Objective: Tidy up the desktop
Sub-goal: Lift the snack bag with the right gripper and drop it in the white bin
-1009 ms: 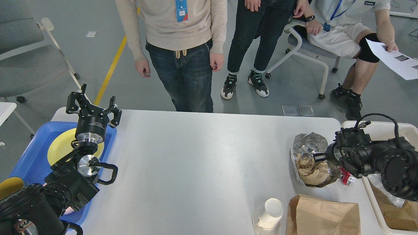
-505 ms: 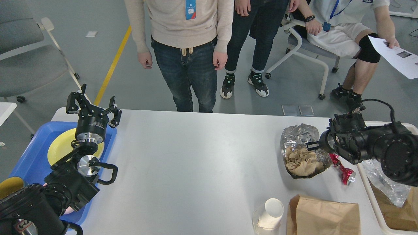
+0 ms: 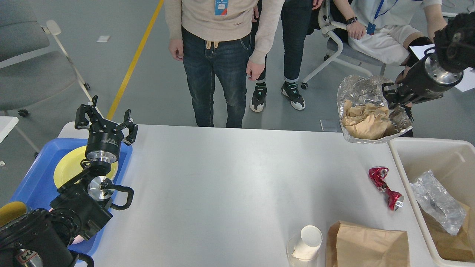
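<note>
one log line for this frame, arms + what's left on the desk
right tool: shut on foil wrapper, held above desktop | left tool: open, idle over blue tray | left: red can, paper bag, cup

Blue tray (image 3: 26,185) holds a yellow plate (image 3: 66,168) — beige bin (image 3: 426,148) opposite.

One head camera is looking forward and steeply down over the desktop (image 3: 222,185), taking in its full width. The near edge is running off the bottom; past the far edge, the floor and onlookers' legs are showing. Both arms are entering from the frame's sides. No second view is sharing the scene.
</note>
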